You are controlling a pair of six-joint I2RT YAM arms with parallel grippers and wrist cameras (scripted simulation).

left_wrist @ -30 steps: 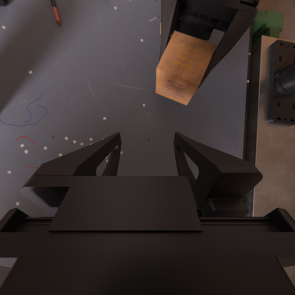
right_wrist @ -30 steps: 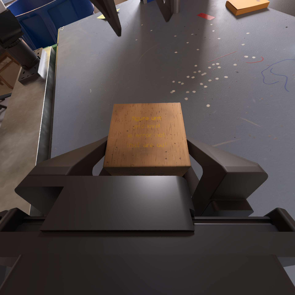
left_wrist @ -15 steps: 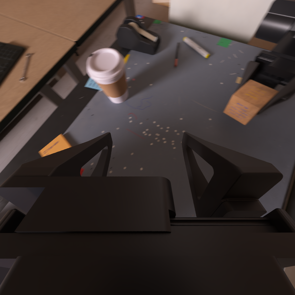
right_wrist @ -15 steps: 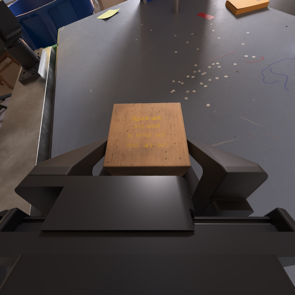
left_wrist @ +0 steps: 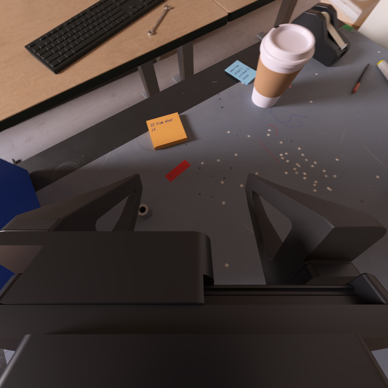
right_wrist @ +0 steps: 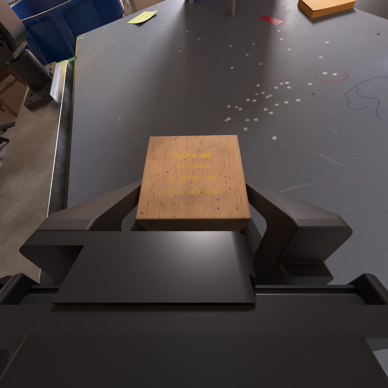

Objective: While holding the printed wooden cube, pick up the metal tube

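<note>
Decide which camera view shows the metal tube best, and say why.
The left wrist view: the tube stands upright on the grey table just inside the left finger of the open left gripper, its hollow top showing. The right wrist view catches only a cropped stretch of the tube at its top edge.

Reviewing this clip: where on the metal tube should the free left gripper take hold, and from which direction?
The metal tube stands upright, open end up, beside the left gripper. Probably best to descend from above with open jaws straddling its round wall just below the rim.
</note>
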